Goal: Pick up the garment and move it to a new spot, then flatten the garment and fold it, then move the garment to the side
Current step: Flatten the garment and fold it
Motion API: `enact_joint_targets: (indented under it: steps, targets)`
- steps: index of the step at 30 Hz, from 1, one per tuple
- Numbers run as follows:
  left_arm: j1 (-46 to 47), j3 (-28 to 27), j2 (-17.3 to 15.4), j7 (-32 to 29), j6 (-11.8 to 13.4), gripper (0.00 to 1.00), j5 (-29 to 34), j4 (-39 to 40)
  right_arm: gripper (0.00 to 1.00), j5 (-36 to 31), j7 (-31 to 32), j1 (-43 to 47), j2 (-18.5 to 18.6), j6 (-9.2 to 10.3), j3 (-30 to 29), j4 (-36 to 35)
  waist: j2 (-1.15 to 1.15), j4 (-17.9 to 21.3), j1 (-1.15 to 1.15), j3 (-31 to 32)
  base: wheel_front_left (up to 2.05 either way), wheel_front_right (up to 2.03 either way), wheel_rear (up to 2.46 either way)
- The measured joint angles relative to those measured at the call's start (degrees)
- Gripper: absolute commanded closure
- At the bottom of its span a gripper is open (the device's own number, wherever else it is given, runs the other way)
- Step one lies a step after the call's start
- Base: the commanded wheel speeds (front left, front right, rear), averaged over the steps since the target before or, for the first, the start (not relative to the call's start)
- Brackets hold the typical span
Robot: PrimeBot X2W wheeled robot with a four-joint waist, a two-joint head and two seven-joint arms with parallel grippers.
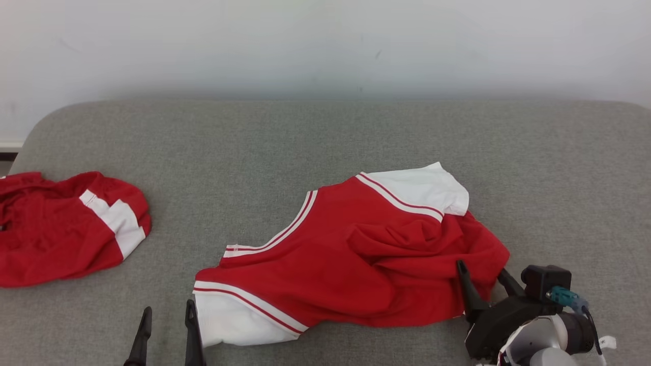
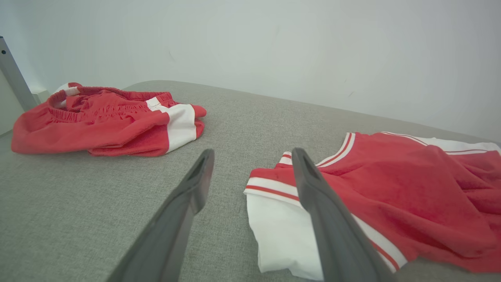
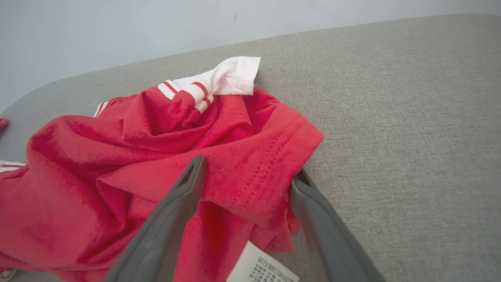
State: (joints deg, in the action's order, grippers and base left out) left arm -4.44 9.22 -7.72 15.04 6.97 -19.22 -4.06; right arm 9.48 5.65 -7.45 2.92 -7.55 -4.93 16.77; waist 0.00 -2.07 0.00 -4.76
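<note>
The garment (image 1: 356,254) is a red shirt with white, red-striped sleeves, lying crumpled on the grey cushioned surface (image 1: 325,137). My left gripper (image 1: 169,307) stands open just left of the near white sleeve (image 2: 282,231), with nothing between its fingers (image 2: 252,152). My right gripper (image 1: 482,272) is open at the garment's lower right corner. In the right wrist view the red hem (image 3: 258,172) bulges between its two spread fingers (image 3: 248,168), and a white care label (image 3: 262,268) shows below. The far white sleeve (image 3: 231,78) lies beyond.
A second red garment with a white stripe (image 1: 61,229) lies bunched at the surface's left edge, also seen in the left wrist view (image 2: 98,121). A pale wall (image 1: 325,46) rises behind. Bare grey surface stretches to the right (image 3: 411,117) and behind the shirt.
</note>
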Motion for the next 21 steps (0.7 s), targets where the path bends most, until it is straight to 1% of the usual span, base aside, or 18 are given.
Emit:
enact_joint_targets:
  steps: [3,4,5,10,13,15,21]
  targets:
    - [0.19,-0.9,0.98,0.01,-1.04,0.0,1.01,-0.31,0.01,0.21,1.47,-1.1,0.11,0.0,0.05,0.09,0.0,-0.65,0.0,-0.75,0.0,0.0,0.0]
    - [0.29,-1.24,1.3,0.0,-1.49,0.0,1.3,-0.45,0.64,0.46,1.85,-1.39,0.19,0.0,-0.12,0.1,0.0,-0.84,0.0,-1.01,0.0,0.0,0.0]
    - [0.41,-1.53,1.56,0.0,-1.78,0.0,1.53,-0.53,1.0,0.49,1.6,-1.66,0.33,0.0,-0.1,-0.14,0.0,-1.0,0.0,-1.24,0.0,0.0,0.0]
    - [0.96,-3.1,2.69,0.01,-2.98,0.0,2.19,-1.0,1.0,0.59,-1.36,-3.26,0.52,0.0,-2.19,-2.99,0.0,-1.6,0.0,-2.08,0.0,0.0,0.0]
    - [0.98,-3.71,3.3,0.01,-3.53,0.0,2.59,-1.2,1.0,0.58,-2.35,-3.52,0.57,0.0,-3.11,-5.95,0.0,-1.71,0.01,-2.14,0.0,0.0,0.0]
    - [1.0,-3.89,3.67,0.01,-4.0,0.0,2.77,-1.33,1.0,0.53,-2.1,-3.86,0.65,0.0,-3.75,-8.49,0.0,-1.81,0.0,-2.1,0.0,0.0,0.0]
    - [2.05,-4.27,4.39,0.0,-5.04,0.0,3.02,-1.62,1.0,0.04,2.03,-7.19,1.26,0.0,-7.1,-15.52,0.0,-2.78,0.01,-2.61,0.0,0.0,0.0]
